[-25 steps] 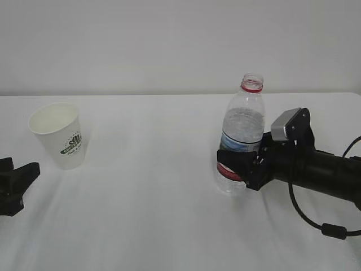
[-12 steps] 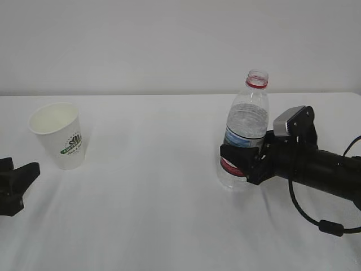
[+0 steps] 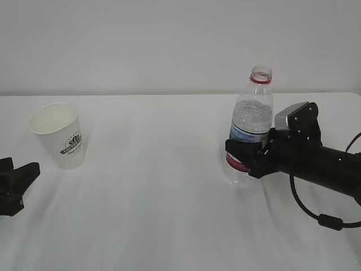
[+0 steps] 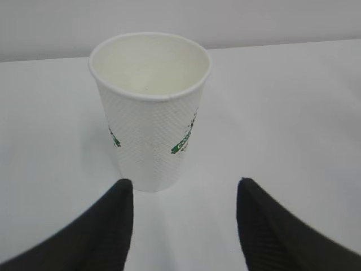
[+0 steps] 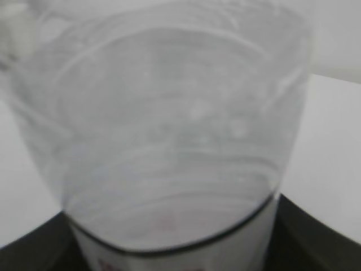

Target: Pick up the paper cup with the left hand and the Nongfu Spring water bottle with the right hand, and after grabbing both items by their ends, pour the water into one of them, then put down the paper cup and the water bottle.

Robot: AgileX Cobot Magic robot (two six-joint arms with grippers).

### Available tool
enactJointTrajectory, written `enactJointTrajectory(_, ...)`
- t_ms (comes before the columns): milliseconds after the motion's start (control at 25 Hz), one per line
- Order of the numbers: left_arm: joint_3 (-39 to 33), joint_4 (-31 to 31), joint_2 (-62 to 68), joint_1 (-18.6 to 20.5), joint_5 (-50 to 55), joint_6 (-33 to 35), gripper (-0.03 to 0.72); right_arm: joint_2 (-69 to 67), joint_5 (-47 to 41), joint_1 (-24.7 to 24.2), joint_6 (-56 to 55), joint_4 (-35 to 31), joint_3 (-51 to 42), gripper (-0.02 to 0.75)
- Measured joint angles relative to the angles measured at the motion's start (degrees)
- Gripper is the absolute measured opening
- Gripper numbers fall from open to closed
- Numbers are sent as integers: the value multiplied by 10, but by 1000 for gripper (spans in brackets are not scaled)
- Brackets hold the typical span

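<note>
My right hand (image 3: 243, 158) pinches the Nongfu Spring water bottle (image 3: 251, 121) low on its label, upright at the desk's (image 3: 152, 186) right side. My left hand (image 4: 183, 195) stands spread just short of the paper cup (image 4: 149, 107), upright on the left.

Matt, dimpled paper cup (image 4: 149, 107); glossy, ribbed clear plastic bottle (image 3: 250, 127); smooth white table (image 3: 152, 186).

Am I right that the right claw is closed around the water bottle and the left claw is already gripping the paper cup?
Not quite. The left claw is open and short of the paper cup, as the left wrist view shows. The right claw is indeed closed around the water bottle.
</note>
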State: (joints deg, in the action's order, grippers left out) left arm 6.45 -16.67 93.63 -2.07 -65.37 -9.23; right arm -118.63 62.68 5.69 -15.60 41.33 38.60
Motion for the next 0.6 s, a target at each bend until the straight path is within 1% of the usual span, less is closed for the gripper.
enactJointTrajectory(400, 0, 0, 0, 0, 0, 0, 431, 6, -18, 0, 10, -78, -5, 503)
enactJointTrajectory(600, 0, 0, 0, 0, 0, 0, 431, 9, -1, 0, 34, -138, -29, 503)
